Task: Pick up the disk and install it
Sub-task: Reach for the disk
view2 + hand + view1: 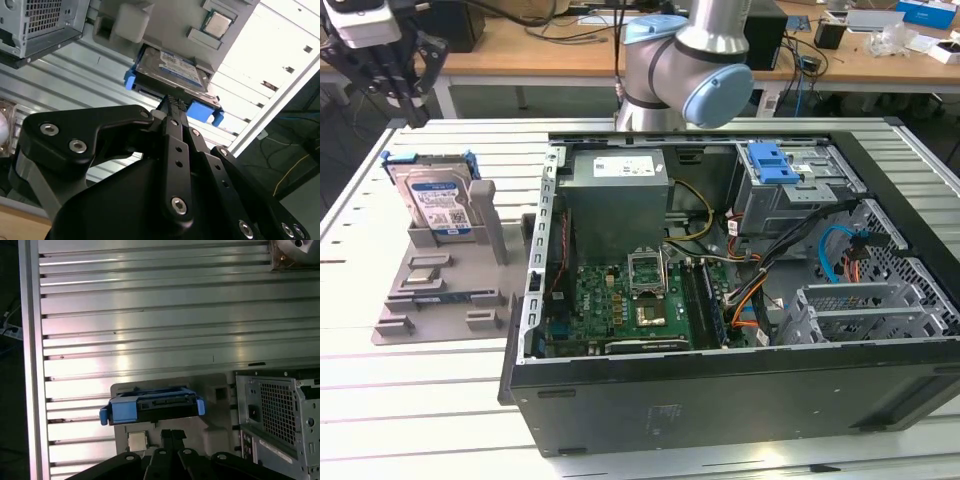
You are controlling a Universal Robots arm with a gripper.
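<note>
Disk (438, 205) stands upright in the grey holder (440, 290) on the table (380, 400), at the exterior view's left of the open computer case (720, 380), lower edge hidden in the slot. Gripper (172, 102) hangs above it, fingers pressed together, empty, partly cut off in the exterior view.

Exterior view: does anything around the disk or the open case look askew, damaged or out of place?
Nothing stands out. The disk stands upright in its grey holder, blue side rails in place, with the gripper above it, not touching. The computer case lies open on the table, with its cables inside.
</note>
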